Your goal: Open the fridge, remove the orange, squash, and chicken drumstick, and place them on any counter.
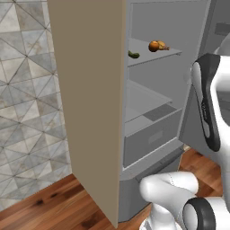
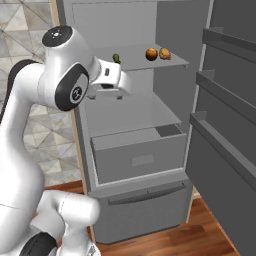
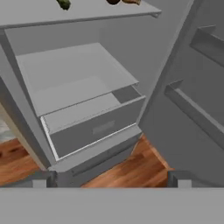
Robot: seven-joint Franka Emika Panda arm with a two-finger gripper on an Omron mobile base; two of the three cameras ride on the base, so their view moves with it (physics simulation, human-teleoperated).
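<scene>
The fridge (image 2: 150, 125) is already opened. The tool (image 3: 111, 177), released and empty, is next to be raised toward the orange (image 2: 151, 54) at upper centre.

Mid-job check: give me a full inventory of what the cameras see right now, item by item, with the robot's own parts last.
fridge: one, grey, door swung open to the right, light grey inside
upper shelf: one, light grey, carries all three foods
orange: one, bright orange, on the upper shelf beside the drumstick
chicken drumstick: one, golden-brown, on the upper shelf, right of the orange in the right base view
squash: one, dark green, on the upper shelf, left of the orange, apart from it
drawer: one, grey, low in the fridge, nothing seen in it
door racks: three, grey, on the door's inner side
beige panel: one, left of the fridge
floor: reddish-brown wood
wall: grey tiles
gripper: one, jaws open, holding nothing, facing the fridge interior below the upper shelf
</scene>
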